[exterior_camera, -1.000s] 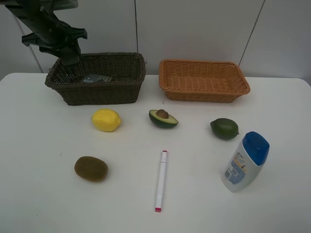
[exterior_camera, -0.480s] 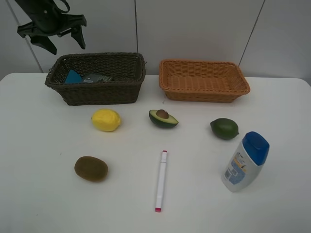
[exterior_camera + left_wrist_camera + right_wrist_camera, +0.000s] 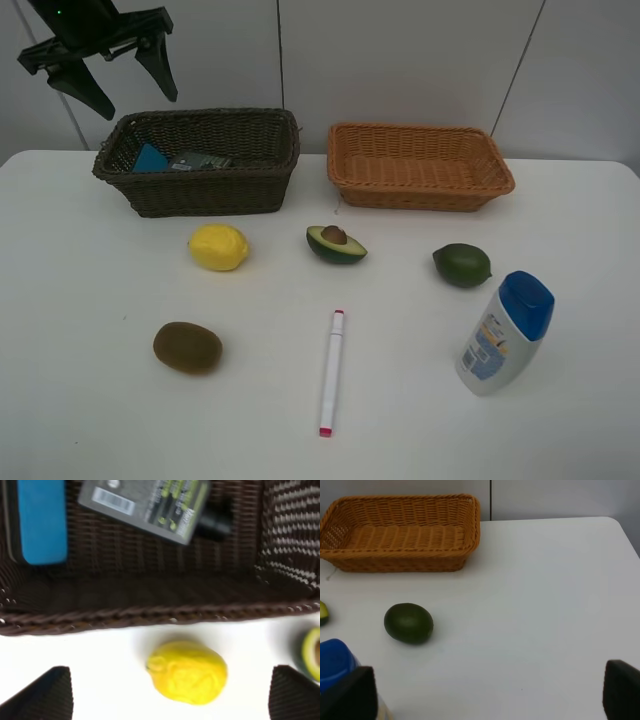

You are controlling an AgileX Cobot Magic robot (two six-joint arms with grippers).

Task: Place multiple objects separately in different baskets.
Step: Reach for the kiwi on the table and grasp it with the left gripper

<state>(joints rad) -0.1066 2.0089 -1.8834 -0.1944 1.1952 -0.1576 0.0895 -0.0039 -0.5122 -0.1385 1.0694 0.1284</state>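
My left gripper (image 3: 140, 105) hangs open and empty above the back left of the dark brown basket (image 3: 200, 190). Inside lie the dark block with a blue face (image 3: 150, 158) and the grey item with a barcode (image 3: 200, 160); both show in the left wrist view, the block (image 3: 42, 520) and the grey item (image 3: 150, 502). The lemon (image 3: 218, 247), kiwi (image 3: 187, 347), halved avocado (image 3: 335, 243), marker (image 3: 331, 371), green round fruit (image 3: 461, 265) and blue-capped bottle (image 3: 505, 332) rest on the table. The orange-tan basket (image 3: 420, 185) holds nothing. My right gripper (image 3: 482, 700) is open, seen only in its wrist view.
The lemon (image 3: 187, 671) lies just in front of the dark basket's front wall (image 3: 150, 612). The right wrist view shows the green fruit (image 3: 409, 623), the bottle's blue cap (image 3: 335, 660) and the orange-tan basket (image 3: 400, 562). The white table (image 3: 90, 420) ends near the baskets at the back.
My left gripper has risen a little above the dark brown basket and opened wide. The blue-faced block now lies uncovered in the basket. Nothing else has moved.
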